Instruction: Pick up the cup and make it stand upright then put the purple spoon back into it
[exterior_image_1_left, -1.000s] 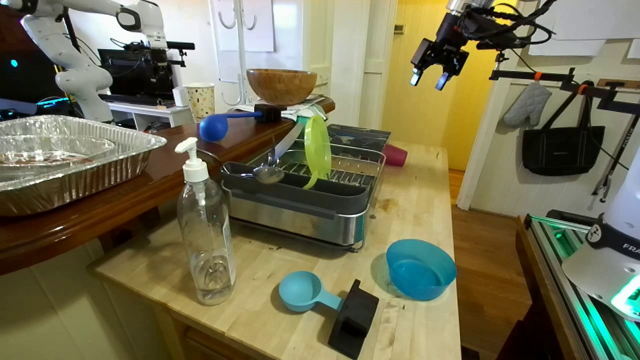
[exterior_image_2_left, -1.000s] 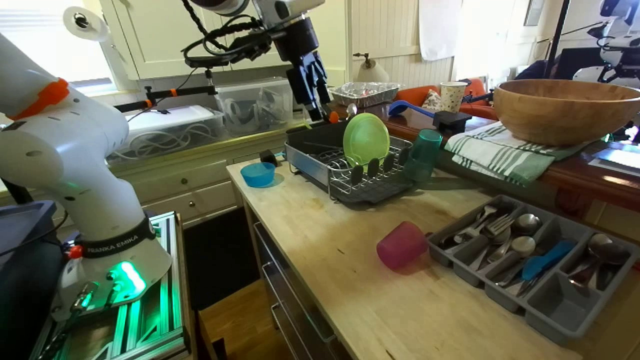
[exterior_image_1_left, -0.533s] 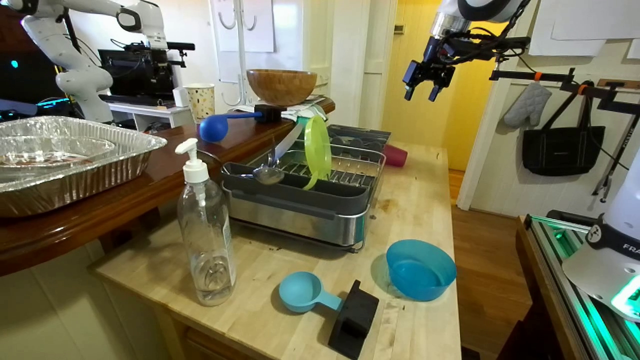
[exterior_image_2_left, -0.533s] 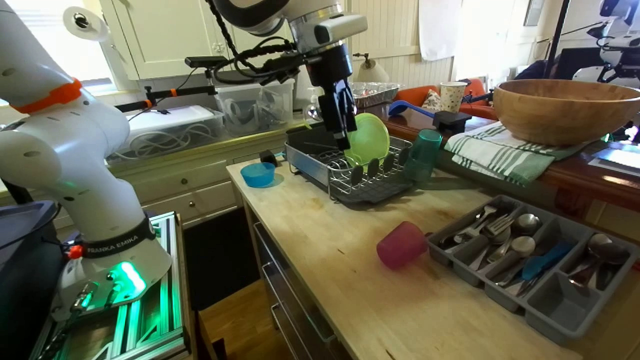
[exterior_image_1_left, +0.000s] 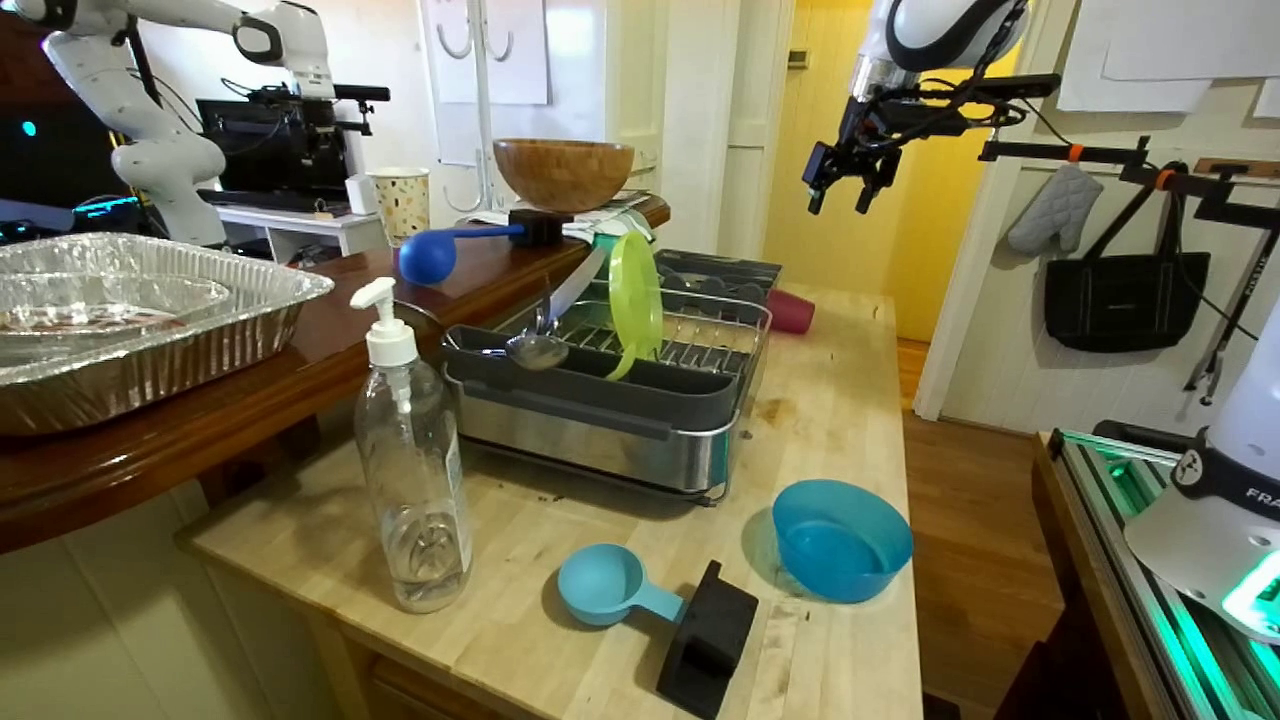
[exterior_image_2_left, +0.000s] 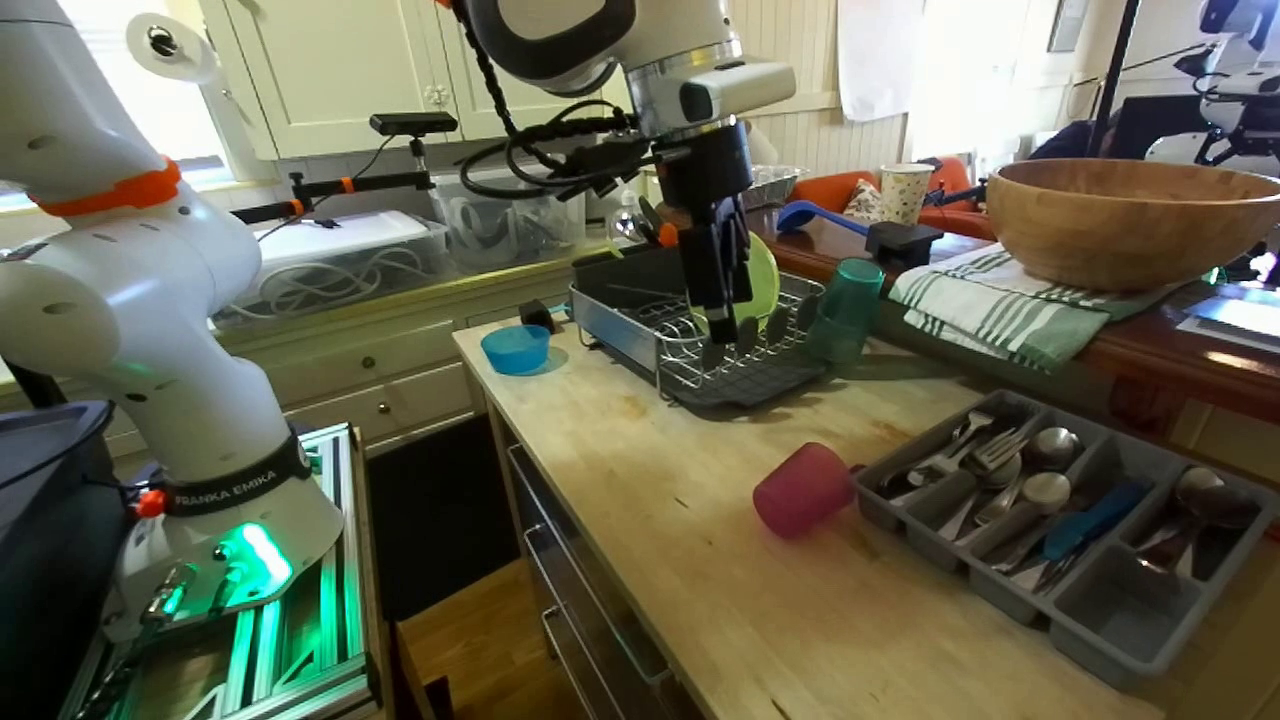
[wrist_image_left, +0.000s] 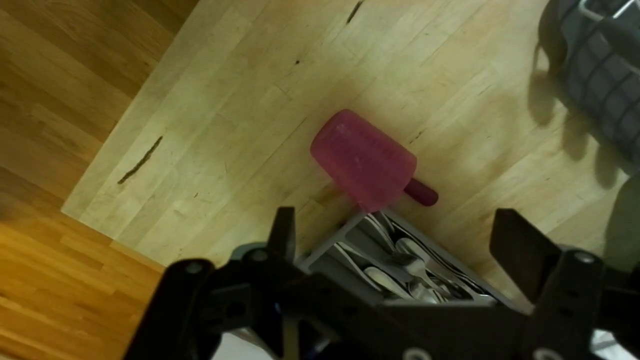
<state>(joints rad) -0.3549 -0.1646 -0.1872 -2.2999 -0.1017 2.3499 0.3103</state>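
Hovering high over the counter (exterior_image_2_left: 640, 470) with the gripper (exterior_image_1_left: 840, 205), jaws spread wide and gripping nothing! Pointing downward in both exterior views, hanging well apart from the cup (wrist_image_left: 364, 157). Looking down on that very cup in the wrist view: lying tipped on its side, showing deep pink against the pale wood, resting just beside the cutlery tray (exterior_image_2_left: 1120, 605), leaving it unclear whether touching. And spotting the purple spoon (wrist_image_left: 422, 192) right here, showing only a short rounded end, poking past the cup's tray-side end, hiding the rest from sight.

Glancing into the tray now: seeing metal cutlery (exterior_image_2_left: 1052, 450) lying in several slots, and noticing a blue utensil (exterior_image_2_left: 1095, 520) lying among the pieces.

Glancing across to the dish rack (exterior_image_1_left: 620, 455), standing on the same counter, propping a green plate (exterior_image_1_left: 636, 300) on edge; catching a teal tumbler (exterior_image_2_left: 845, 310) tilting at the rack's corner. Finding a blue bowl (exterior_image_1_left: 840, 540) sitting near the counter's edge, then a light-blue scoop (exterior_image_1_left: 600, 580) lying with its handle meeting a black block (exterior_image_1_left: 705, 640), then a pump bottle (exterior_image_1_left: 415, 490) standing upright.

Glancing up to the dark wooden ledge (exterior_image_1_left: 490, 265): meeting a wooden bowl (exterior_image_2_left: 1120, 235) resting on a striped towel (exterior_image_2_left: 1000, 300), a blue ladle (exterior_image_1_left: 427, 257) lying nearby, a speckled cup (exterior_image_1_left: 400, 205) standing upright, a foil pan (exterior_image_1_left: 150, 370) sitting farther along.

Picking out, in an exterior view, a second robot arm (exterior_image_1_left: 165, 155) in the background, plus a black bag (exterior_image_1_left: 1125, 300) and a grey oven mitt (exterior_image_1_left: 1062, 215) hanging near each other.
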